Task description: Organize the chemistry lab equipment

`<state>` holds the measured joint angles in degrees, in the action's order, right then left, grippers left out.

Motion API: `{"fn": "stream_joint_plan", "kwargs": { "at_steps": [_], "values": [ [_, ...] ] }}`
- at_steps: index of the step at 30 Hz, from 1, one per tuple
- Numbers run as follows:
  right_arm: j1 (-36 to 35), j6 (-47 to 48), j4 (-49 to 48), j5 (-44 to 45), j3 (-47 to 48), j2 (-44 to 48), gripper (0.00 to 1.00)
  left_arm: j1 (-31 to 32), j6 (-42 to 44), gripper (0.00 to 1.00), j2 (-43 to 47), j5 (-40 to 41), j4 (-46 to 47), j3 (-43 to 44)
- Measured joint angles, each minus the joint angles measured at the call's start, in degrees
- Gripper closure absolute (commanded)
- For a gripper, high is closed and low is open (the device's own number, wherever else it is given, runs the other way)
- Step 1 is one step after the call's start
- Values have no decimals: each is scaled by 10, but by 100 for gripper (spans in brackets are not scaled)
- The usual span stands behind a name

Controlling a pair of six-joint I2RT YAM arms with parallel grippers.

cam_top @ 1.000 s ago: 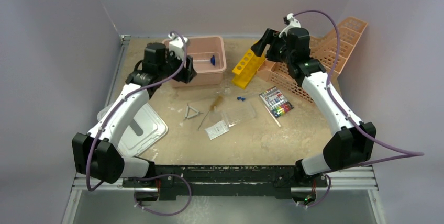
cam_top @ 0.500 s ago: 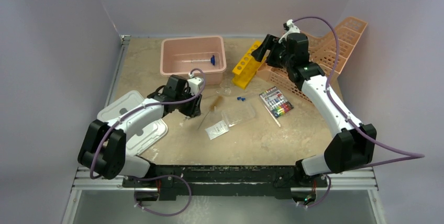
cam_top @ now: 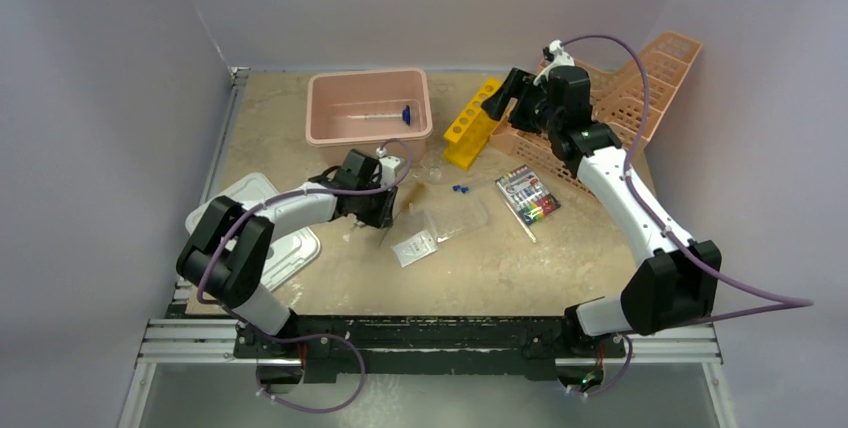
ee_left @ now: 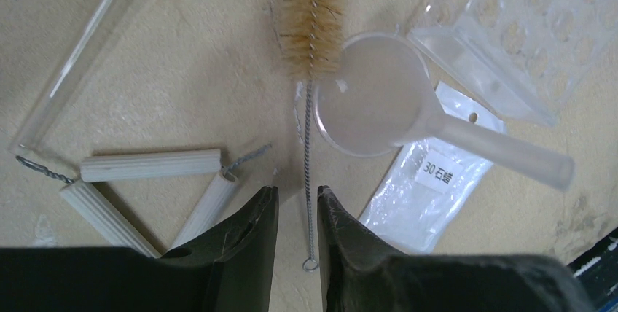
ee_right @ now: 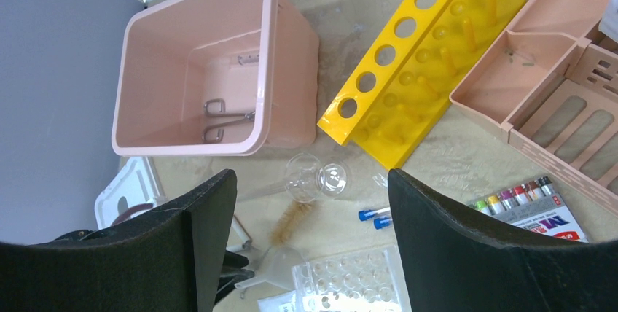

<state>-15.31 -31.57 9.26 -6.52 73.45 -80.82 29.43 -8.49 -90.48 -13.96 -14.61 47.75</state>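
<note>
Left gripper (ee_left: 295, 194), jaws narrowly apart, straddles the tan wire-stemmed bristle brush (ee_left: 312, 13), bristles at 12 o'clock. Right gripper (ee_right: 312, 181): wide apart, empty.

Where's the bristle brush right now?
In the left wrist view the bristle brush lies between the wire triangle and a clear funnel, its wire handle between the left gripper's fingers.

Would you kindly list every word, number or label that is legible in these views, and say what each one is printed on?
"30", followed by two Chinese characters too soft to read with certainty: white label on the clear plastic bag.
Red lettering on the marker box: cut off at the picture's edge and blurred, unreadable.
Nothing else shows legible text.
</note>
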Motion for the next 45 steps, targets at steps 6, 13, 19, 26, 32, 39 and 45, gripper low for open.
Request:
{"fn": "stream_joint_plan", "kwargs": {
  "at_steps": [6, 13, 19, 26, 32, 39, 45],
  "values": [
    [0, -3, 1, 5, -6, 2, 23, 0, -24, 79, -14, -2, 23, 4],
    [0, -15, 11, 3, -8, 2, 23, 8, -29, 79, -23, 4, 35, 7],
    [0, -19, 12, 3, -9, 2, 23, 35, -26, 88, -45, 23, 43, 23],
    [0, -21, 15, 4, -20, 2, 23, 47, -17, 100, -49, 63, 46, 28],
    [0, -23, 16, 6, -20, 5, 23, 48, 18, 100, -48, 78, -7, 53],
    [0, -23, 17, 9, -20, 18, 23, 47, 87, 100, -11, 60, -90, 76],
    [0, -28, 16, 8, -20, 27, 23, 24, 155, 100, 63, 31, -134, 107]
  ]
}}
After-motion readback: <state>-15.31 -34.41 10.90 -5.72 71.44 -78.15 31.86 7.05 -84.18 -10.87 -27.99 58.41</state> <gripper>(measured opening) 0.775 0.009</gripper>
